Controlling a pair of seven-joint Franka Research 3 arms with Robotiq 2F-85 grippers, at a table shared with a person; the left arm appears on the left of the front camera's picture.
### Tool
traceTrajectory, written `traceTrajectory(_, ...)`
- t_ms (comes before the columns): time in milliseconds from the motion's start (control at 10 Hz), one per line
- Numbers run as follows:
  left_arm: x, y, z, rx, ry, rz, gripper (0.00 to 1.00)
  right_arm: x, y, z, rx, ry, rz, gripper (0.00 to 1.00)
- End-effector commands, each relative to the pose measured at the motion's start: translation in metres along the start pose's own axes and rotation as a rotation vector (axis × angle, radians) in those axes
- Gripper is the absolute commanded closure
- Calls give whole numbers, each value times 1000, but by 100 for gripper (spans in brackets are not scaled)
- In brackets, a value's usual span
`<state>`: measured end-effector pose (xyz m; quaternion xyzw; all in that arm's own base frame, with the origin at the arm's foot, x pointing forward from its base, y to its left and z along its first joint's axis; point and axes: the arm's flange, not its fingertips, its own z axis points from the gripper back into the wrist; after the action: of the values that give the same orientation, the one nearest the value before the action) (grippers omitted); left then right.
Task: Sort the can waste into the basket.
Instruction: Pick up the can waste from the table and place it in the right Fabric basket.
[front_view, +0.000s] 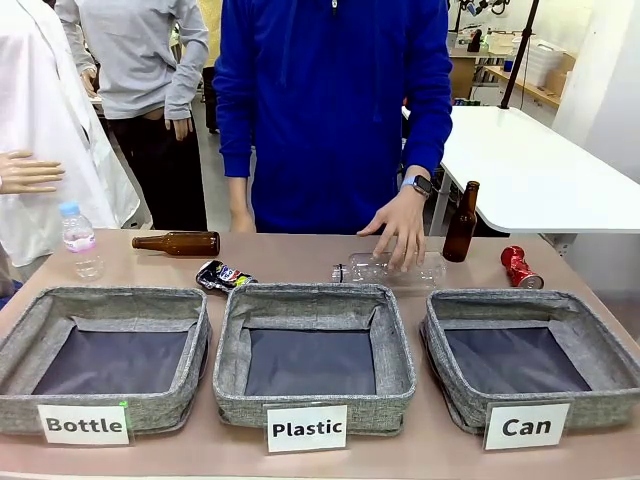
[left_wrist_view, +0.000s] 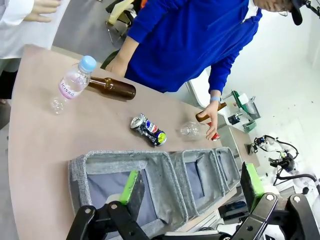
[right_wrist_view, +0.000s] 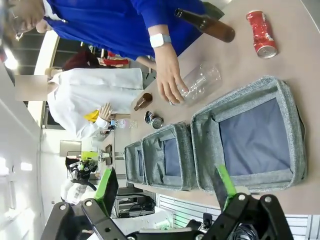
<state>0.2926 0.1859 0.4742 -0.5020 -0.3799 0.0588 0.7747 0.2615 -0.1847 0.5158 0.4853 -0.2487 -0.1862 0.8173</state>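
A crushed dark can (front_view: 224, 275) (left_wrist_view: 148, 130) (right_wrist_view: 154, 120) lies on the table behind the gap between the left and middle bins. A crushed red can (front_view: 520, 267) (right_wrist_view: 262, 33) (left_wrist_view: 214, 136) lies at the far right, behind the grey basket (front_view: 600, 405) (right_wrist_view: 250, 97) carded "Can", which holds nothing. My left gripper (left_wrist_view: 192, 186) hangs open above the "Bottle" bin. High over the near rim of the "Can" basket, my right gripper (right_wrist_view: 165, 186) is open too. Nothing sits between either pair of fingers.
Like bins carded "Bottle" (front_view: 20, 345) and "Plastic" (front_view: 395, 345) stand left and middle. A person's hand (front_view: 400, 225) rests on a clear plastic bottle (front_view: 390, 270). One brown bottle (front_view: 180, 243) lies down, another (front_view: 461, 222) stands upright. A small water bottle (front_view: 78, 238) stands far left.
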Motion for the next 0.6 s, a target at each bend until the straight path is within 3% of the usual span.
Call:
traceTrajectory(0,0,0,1,1,2,0,0,2,0,0,27,-9,26,0)
traceTrajectory(200,49,-24,-42,-2,145,-188,0,2,0,0,27,-9,26,0)
traceTrajectory(300,73,-42,-80,16,215,-242,0,2,0,0,27,-9,26,0)
traceTrajectory(400,89,-64,-130,63,357,-296,0,2,0,0,27,-9,26,0)
traceTrajectory(500,97,-75,-173,156,419,-351,0,2,0,0,27,-9,26,0)
